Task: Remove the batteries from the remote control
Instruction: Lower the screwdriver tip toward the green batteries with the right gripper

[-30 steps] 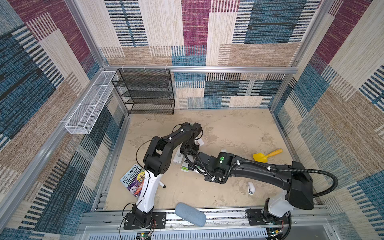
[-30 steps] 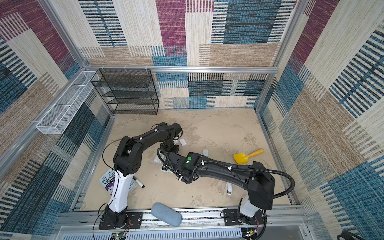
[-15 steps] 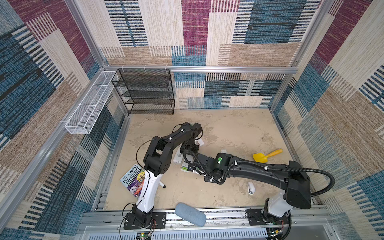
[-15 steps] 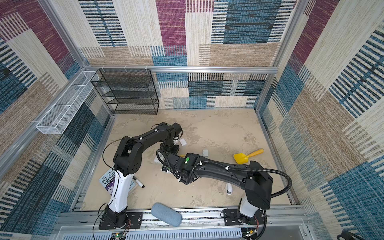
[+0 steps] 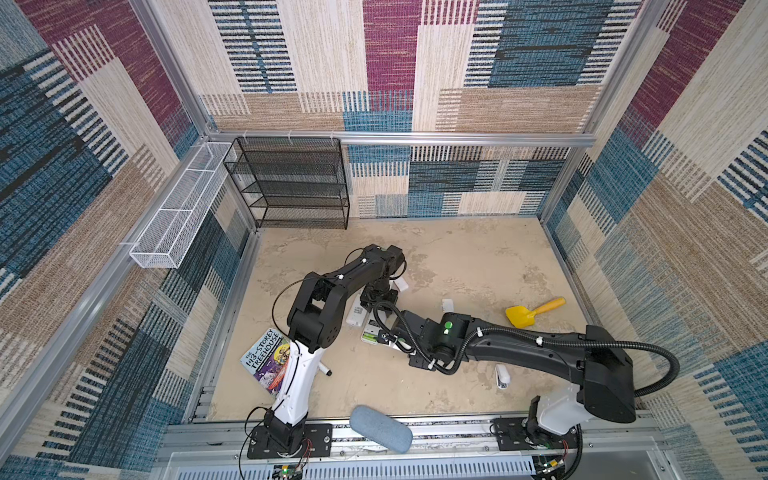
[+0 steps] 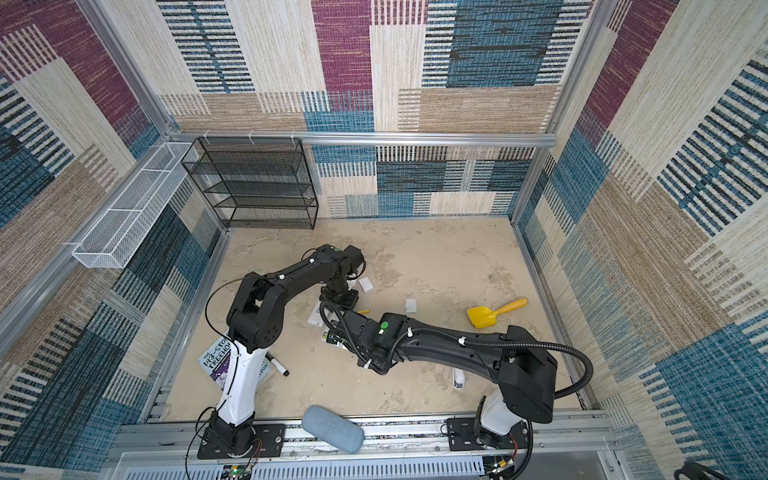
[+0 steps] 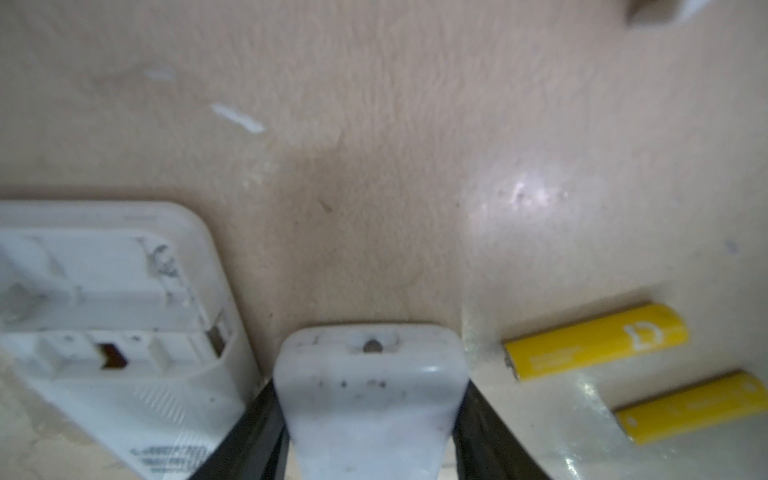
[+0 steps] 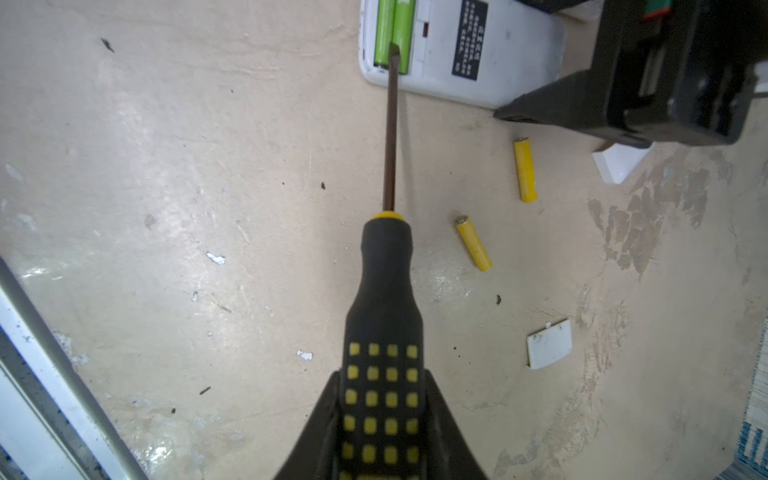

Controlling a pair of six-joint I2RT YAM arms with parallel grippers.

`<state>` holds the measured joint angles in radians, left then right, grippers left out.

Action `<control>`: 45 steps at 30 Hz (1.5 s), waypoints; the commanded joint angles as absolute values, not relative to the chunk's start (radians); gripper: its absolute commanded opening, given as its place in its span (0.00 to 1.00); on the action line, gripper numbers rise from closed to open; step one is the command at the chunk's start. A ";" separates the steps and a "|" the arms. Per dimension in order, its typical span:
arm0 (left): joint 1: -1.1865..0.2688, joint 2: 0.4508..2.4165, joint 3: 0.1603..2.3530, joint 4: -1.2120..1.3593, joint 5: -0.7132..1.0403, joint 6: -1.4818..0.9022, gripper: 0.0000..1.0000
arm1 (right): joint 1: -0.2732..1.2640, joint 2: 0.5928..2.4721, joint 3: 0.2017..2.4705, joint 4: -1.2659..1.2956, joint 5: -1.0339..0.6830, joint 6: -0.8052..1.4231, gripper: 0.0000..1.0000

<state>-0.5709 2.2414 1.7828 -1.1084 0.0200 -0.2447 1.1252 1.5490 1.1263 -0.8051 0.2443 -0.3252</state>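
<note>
Job looking half done: two yellow batteries (image 8: 525, 170) (image 8: 473, 243) are lying loose on the counter (image 8: 166, 166) near the remote control (image 8: 511, 50), whose open bay is holding two green batteries (image 8: 392, 29). The jaws of the right gripper (image 8: 380, 390) are clenching a screwdriver (image 8: 384, 291), tip at those cells, while the jaws of the left gripper (image 7: 370, 386) are clamping the remote control's other end.

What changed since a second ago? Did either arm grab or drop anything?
The right arm swayed slightly left, then back. Nothing grabbed or dropped: the right gripper still clamps the black-and-yellow-handled screwdriver, tip at the green batteries in the white remote control, which the left gripper still holds. The yellow plastic shovel lies unmoved.
</note>
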 commanded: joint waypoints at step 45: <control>-0.627 2.278 1.829 -1.196 -0.156 -0.329 0.46 | 1.146 1.602 1.263 -0.985 0.356 -0.330 0.00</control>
<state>-0.6296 2.2631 1.8317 -1.1667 -0.1246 -0.3077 1.1450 1.5970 1.2514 -0.9745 0.3264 -0.3267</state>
